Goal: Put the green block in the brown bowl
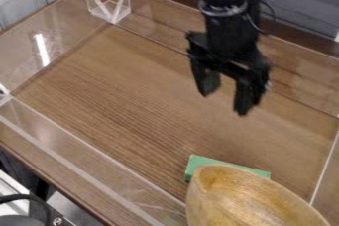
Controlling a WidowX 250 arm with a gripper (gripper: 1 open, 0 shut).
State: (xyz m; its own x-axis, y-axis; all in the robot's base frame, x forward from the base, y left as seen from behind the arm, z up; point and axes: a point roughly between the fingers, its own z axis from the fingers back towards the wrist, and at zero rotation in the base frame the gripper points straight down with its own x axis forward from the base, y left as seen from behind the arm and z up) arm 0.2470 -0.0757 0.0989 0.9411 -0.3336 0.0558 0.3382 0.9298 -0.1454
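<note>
The green block (208, 166) lies flat on the wooden table near the front, its right part hidden behind the rim of the brown bowl (252, 202). That light tan bowl fills the bottom right corner and is cut off by the frame. My black gripper (228, 89) hangs pointing down over the table, above and behind the block. Its two fingers stand apart, open, with nothing between them.
Clear acrylic walls (59, 32) fence the wooden table (119, 91) on the left, front and right. A small clear plastic stand (106, 4) sits at the back left corner. A grey plank wall runs along the back.
</note>
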